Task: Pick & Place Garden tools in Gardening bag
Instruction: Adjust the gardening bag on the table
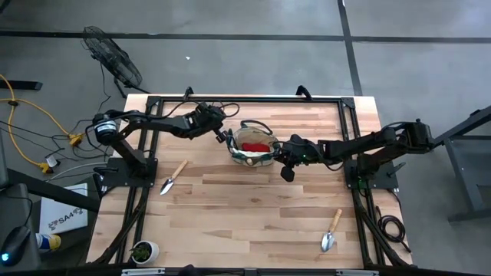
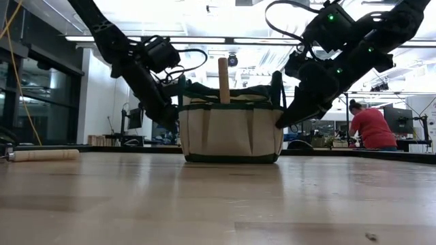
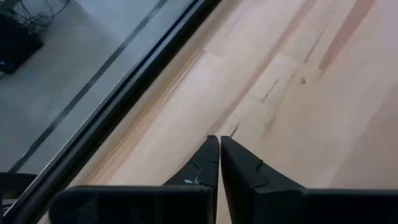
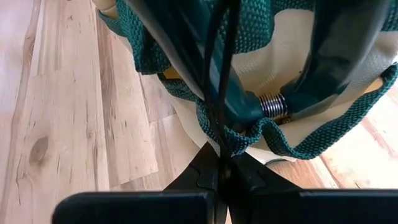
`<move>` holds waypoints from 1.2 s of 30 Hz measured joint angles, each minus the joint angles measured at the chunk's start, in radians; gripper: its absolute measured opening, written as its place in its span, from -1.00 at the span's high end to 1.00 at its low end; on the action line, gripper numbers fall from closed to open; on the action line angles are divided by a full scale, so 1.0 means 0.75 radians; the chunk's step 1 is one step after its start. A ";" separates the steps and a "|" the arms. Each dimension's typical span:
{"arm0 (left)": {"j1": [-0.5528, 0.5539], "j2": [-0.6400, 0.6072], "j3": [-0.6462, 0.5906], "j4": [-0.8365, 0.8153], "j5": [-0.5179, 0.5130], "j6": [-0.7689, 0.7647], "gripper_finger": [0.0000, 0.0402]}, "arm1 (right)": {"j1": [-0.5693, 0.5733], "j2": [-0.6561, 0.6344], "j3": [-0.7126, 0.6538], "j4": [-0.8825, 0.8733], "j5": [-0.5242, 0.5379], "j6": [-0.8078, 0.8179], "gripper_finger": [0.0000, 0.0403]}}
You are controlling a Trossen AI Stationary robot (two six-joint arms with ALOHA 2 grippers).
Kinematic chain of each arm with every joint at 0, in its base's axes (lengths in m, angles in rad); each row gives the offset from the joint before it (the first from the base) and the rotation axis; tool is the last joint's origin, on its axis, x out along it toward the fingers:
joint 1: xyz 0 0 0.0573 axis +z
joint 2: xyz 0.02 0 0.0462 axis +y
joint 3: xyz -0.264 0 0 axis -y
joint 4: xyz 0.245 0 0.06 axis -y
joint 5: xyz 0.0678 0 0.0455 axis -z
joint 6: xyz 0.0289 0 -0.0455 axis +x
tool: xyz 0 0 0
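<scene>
The beige gardening bag (image 1: 253, 147) with green trim stands upright at the table's middle. It holds a red item (image 1: 259, 144), a wooden handle (image 2: 223, 80) that sticks up, and green-handled shears with a spring (image 4: 272, 104). My right gripper (image 4: 221, 152) is shut at the bag's right rim. My left gripper (image 3: 219, 142) is shut and empty just left of the bag, above bare table. Two wooden-handled trowels lie flat, one at the left (image 1: 173, 178) and one at the near right (image 1: 331, 232). My right gripper's shut fingertips meet the green trim of the bag's rim (image 4: 231, 142) on the bag's right side, slanting down from the right. Whether they pinch the trim or only press on it, I cannot tell. The bag stands on the table.
A small white pot with a plant (image 1: 144, 251) stands at the table's near left corner. A black frame (image 1: 153, 103) runs around the table top. Bare wood lies in front of the bag. A person in red (image 2: 371, 128) is in the room behind.
</scene>
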 joint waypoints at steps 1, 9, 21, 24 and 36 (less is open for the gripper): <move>0.001 0.000 0.000 0.009 -0.002 0.000 0.96 | 0.000 0.000 0.000 0.000 -0.001 -0.005 0.98; 0.002 0.000 0.000 0.104 0.117 -0.027 1.00 | 0.000 0.000 0.000 0.001 -0.011 -0.022 0.98; -0.002 0.000 0.000 0.044 0.518 -0.002 1.00 | -0.012 0.000 0.000 0.001 0.001 -0.064 0.98; -0.002 0.000 0.000 -0.005 0.606 -0.026 1.00 | -0.040 0.000 0.000 -0.002 0.001 -0.068 0.98; -0.172 -0.001 -0.001 -0.037 0.622 -0.081 1.00 | -0.192 -0.001 0.000 -0.002 0.003 -0.066 0.98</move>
